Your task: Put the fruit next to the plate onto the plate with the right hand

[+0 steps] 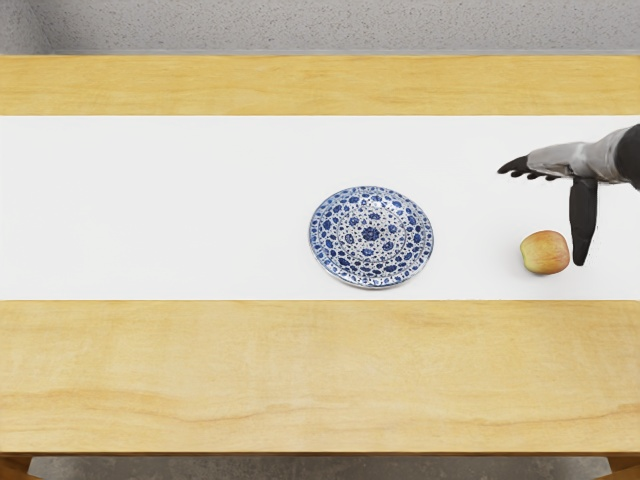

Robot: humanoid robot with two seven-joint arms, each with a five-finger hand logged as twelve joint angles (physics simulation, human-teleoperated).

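Your right hand (562, 165) is at the worktop's (200, 350) right edge, fingers (583, 222) spread apart and holding nothing, one pointing down just beside the apple (545, 252). The apple lies right of the plate (371, 237), apart from it.

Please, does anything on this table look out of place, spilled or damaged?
Nothing stands out. The plate lies flat and whole on the white strip, the apple rests to its right, and the right hand is open beside the apple.

Apple's next to the plate
Reddish-yellow apple (545, 252) sits off to my right, apart from the round blue-floral plate (371, 237) lying flat.
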